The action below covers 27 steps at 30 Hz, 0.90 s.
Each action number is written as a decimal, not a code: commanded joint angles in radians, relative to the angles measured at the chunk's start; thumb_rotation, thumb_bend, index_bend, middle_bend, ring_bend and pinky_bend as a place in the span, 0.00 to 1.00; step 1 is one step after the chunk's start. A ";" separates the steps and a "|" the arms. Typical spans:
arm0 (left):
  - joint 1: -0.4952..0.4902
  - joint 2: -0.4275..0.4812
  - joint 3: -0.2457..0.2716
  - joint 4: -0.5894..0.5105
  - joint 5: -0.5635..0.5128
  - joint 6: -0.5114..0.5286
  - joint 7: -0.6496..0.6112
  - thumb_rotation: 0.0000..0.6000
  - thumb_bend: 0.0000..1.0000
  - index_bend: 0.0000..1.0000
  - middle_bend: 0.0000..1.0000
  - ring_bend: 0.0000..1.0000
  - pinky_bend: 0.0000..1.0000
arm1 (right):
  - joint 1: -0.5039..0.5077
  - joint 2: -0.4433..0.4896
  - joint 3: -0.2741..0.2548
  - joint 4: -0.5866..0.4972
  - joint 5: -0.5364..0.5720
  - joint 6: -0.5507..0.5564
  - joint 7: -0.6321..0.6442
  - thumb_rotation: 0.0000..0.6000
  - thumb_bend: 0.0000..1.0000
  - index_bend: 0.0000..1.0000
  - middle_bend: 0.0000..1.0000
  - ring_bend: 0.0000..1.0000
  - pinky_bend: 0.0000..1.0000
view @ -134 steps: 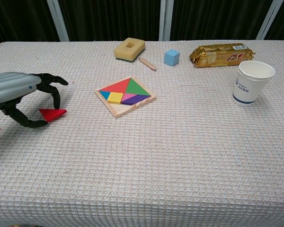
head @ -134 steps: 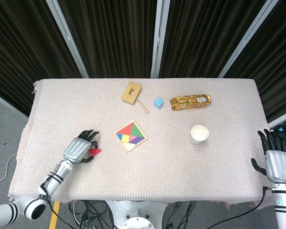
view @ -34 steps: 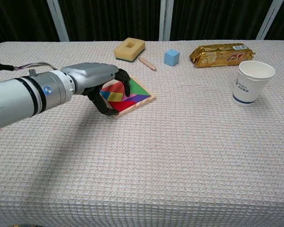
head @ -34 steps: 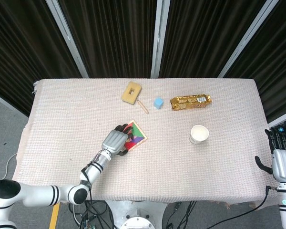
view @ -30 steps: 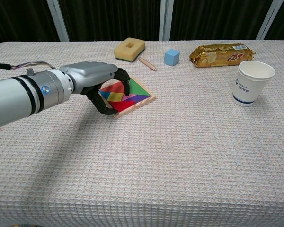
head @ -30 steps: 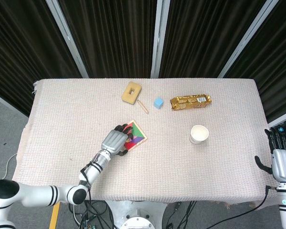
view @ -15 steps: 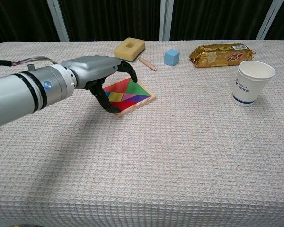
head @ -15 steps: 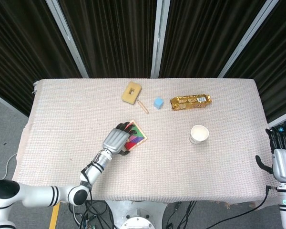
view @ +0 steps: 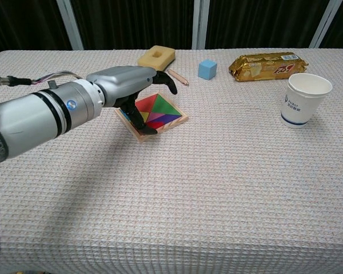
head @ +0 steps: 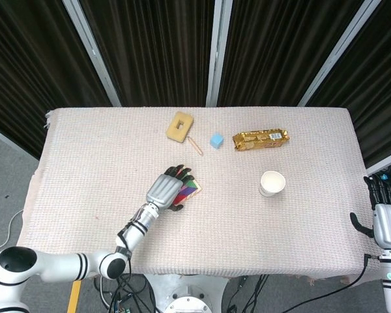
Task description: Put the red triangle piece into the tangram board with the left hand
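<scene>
The wooden tangram board (view: 172,118) (head: 191,188) lies left of the table's middle, filled with coloured pieces. The red triangle piece (view: 155,127) lies in the board's near corner, partly hidden by my thumb. My left hand (view: 126,85) (head: 167,188) hovers over the board's left half with its fingers spread, and nothing is held in it. In the head view my right hand (head: 384,223) stands off the table's right edge, fingers up and apart, empty.
Behind the board are a yellow sponge block (view: 156,57) (head: 180,126), a wooden stick (view: 177,76) and a blue cube (view: 207,69). A gold snack packet (view: 267,64) lies at the back right. A paper cup (view: 306,98) (head: 272,183) stands at the right.
My left hand carried the red triangle from the table's left side to the board. In the last second its fingers have lifted and spread, leaving the piece in the board.
</scene>
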 commanded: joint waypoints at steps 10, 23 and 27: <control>-0.013 -0.024 -0.017 0.054 -0.012 -0.029 -0.006 1.00 0.16 0.20 0.08 0.00 0.12 | -0.005 0.001 -0.002 0.003 0.002 0.002 0.005 1.00 0.23 0.00 0.00 0.00 0.00; -0.002 -0.030 -0.018 0.072 -0.010 -0.018 -0.007 1.00 0.16 0.21 0.08 0.00 0.12 | -0.009 0.003 0.000 0.004 0.001 0.007 0.009 1.00 0.23 0.00 0.00 0.00 0.00; 0.002 -0.023 -0.020 0.076 -0.013 -0.011 0.001 1.00 0.16 0.20 0.08 0.00 0.12 | -0.008 0.002 -0.001 0.003 0.001 0.005 0.006 1.00 0.23 0.00 0.00 0.00 0.00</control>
